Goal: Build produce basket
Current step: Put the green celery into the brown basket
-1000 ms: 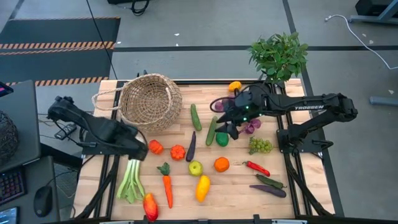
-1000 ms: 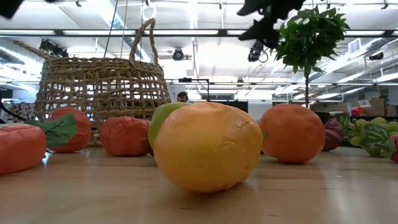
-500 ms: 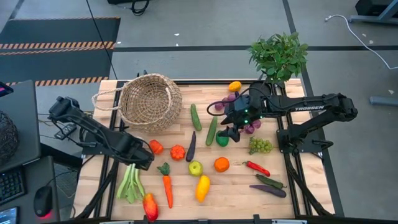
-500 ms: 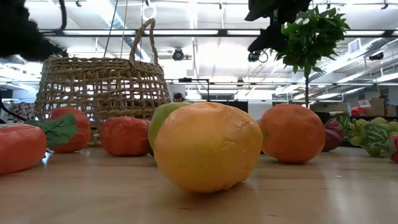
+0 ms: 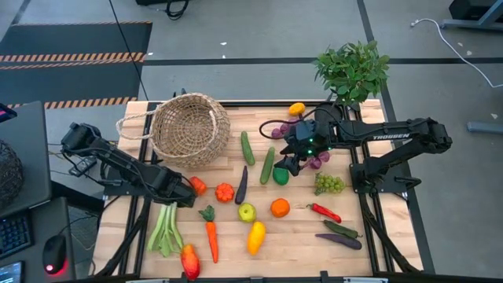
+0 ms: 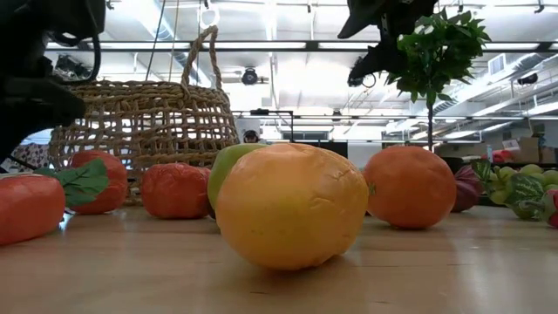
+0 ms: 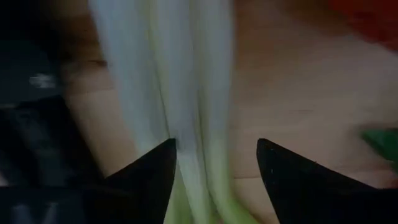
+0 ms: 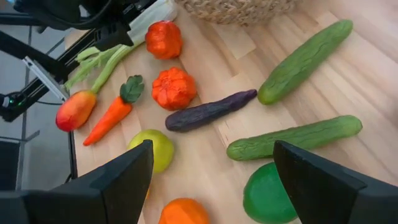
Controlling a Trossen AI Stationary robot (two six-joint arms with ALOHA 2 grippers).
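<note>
At the near edge of the tabletop [image 5: 302, 244], a red-and-yellow fruit [image 5: 189, 261], a carrot [image 5: 211, 233], a yellow lemon-like fruit [image 5: 256, 237] and a dark eggplant [image 5: 339, 240] are seen lying apart from one another. A leek [image 5: 165, 228] lies just beside the carrot, on the left. The left gripper [image 5: 185, 195] is found low over the white end of the leek; in the left wrist view its two fingers [image 7: 152, 177] are spread to either side of the leek's stalks [image 7: 186, 112], and no grip can be made out.

A little farther back, a green apple [image 5: 247, 211], an orange [image 5: 280, 207], a red chili [image 5: 324, 212] and two red tomatoes [image 5: 225, 192] are set across the middle. Green grapes [image 5: 329, 185] lie at the right.

Beyond these, the right gripper [image 5: 292, 167] is held above a round green fruit [image 5: 280, 176] and a cucumber [image 5: 267, 165], its fingers [image 8: 118, 180] standing wide apart with nothing between them. Purple onions [image 5: 317, 159] lie close under the arm.

Farthest back, at the left rear of the tabletop, the basket [image 5: 189, 127] stands upright and no produce is seen inside it. A potted plant [image 5: 352, 69] stands at the right rear corner.
</note>
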